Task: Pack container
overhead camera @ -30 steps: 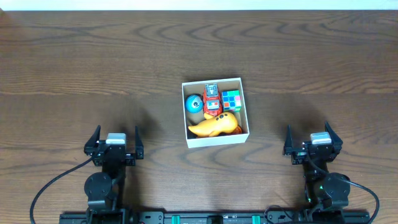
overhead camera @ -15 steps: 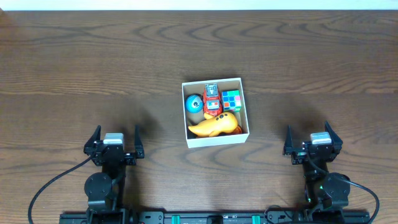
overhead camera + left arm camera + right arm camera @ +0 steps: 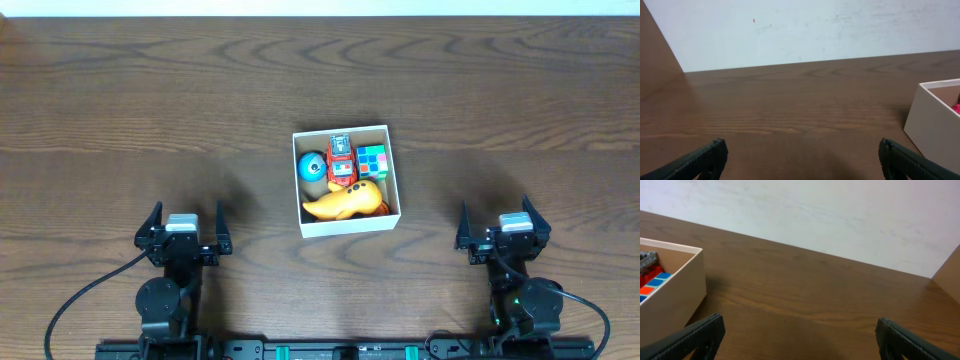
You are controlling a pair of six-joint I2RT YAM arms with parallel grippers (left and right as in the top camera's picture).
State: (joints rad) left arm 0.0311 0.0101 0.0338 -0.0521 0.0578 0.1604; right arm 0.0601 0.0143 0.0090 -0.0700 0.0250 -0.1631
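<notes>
The container [image 3: 349, 227], a small square white-walled box, sits at the table's middle. It holds a blue ball [image 3: 312, 167], a red toy car [image 3: 341, 159], a colour cube [image 3: 373, 160] and a yellow-orange toy [image 3: 345, 202]. My left gripper [image 3: 185, 221] is open and empty at the near left, well away from the box. My right gripper [image 3: 502, 217] is open and empty at the near right. The box's corner shows in the left wrist view [image 3: 935, 122] and in the right wrist view [image 3: 675, 292].
Brown wooden table [image 3: 150, 110] all round the box. A pale wall [image 3: 805, 27] lies beyond the far edge. Black arm bases and cables sit at the near edge.
</notes>
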